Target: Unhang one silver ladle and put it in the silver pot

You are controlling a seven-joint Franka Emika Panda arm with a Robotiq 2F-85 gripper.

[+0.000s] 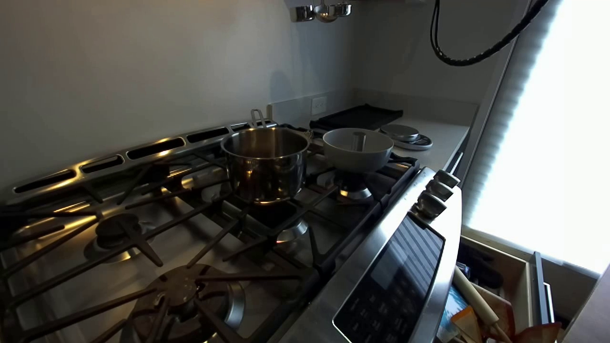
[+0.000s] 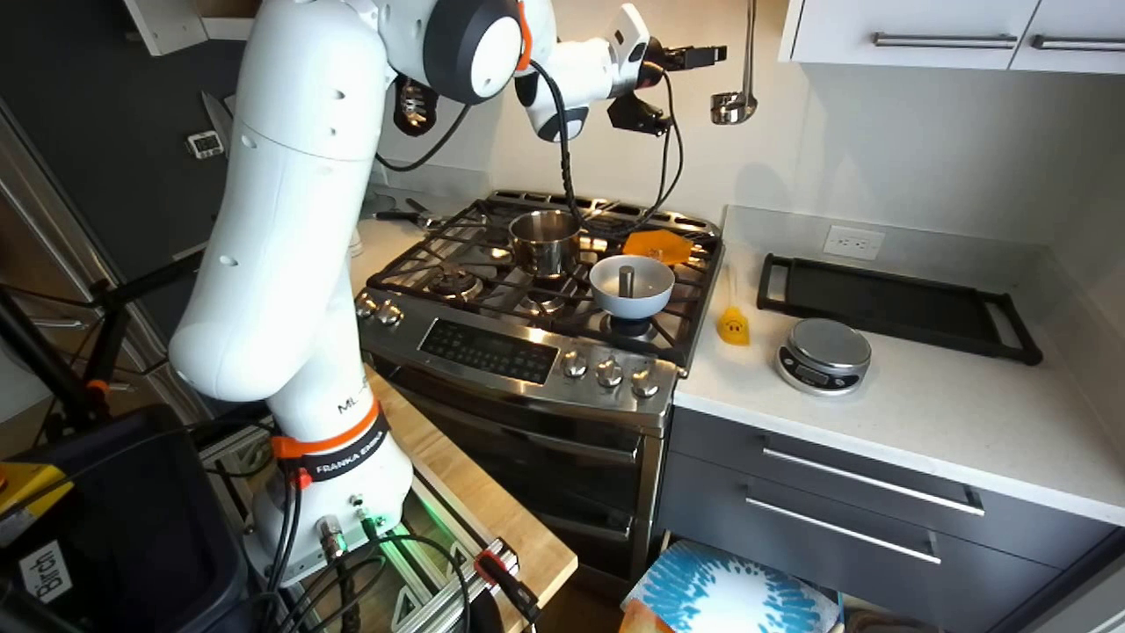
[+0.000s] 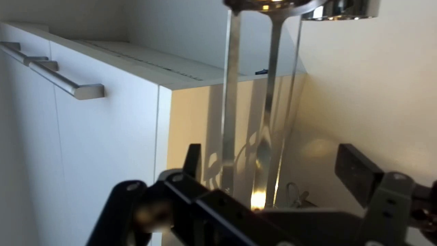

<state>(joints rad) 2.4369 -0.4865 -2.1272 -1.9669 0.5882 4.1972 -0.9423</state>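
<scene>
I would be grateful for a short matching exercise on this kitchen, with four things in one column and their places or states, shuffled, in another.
Things
1. ladles
2. pot
3. scale
4. gripper

Places or states
A. standing on the counter
B. open, holding nothing
C. hanging
D. standing on the stove

Right pairs: 1-C, 2-D, 3-A, 4-B
</scene>
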